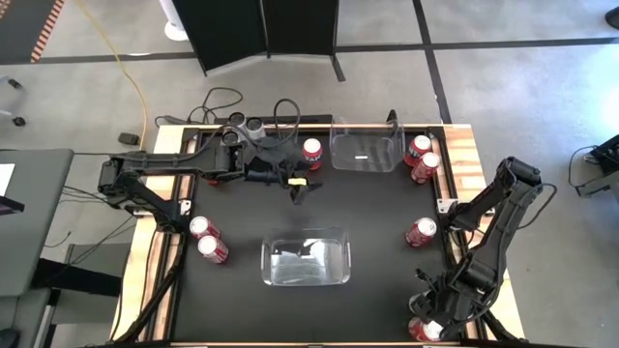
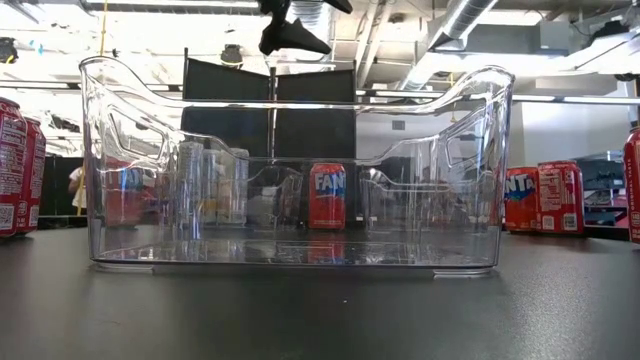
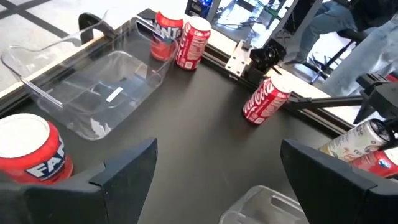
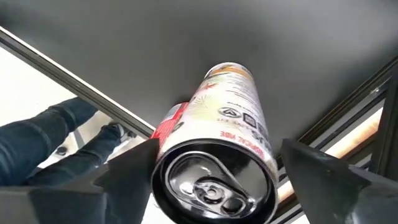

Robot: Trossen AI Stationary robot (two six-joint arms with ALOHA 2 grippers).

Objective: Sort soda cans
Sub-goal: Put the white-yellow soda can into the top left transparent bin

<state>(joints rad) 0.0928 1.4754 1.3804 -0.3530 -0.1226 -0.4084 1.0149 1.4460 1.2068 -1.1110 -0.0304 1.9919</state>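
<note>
Right wrist view | white printed can (image 4: 217,155) tilted, top toward camera | right end effector (image 4: 214,180) straddling it, grip unclear

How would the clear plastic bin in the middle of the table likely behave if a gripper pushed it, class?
The clear bin looks thin-walled and empty, so it is probably light and would likely slide on the black mat rather than tip, given its wide flat base. Its smooth glossy walls may be slippery to pinch, and thin plastic might flex somewhat under a squeeze.
</note>
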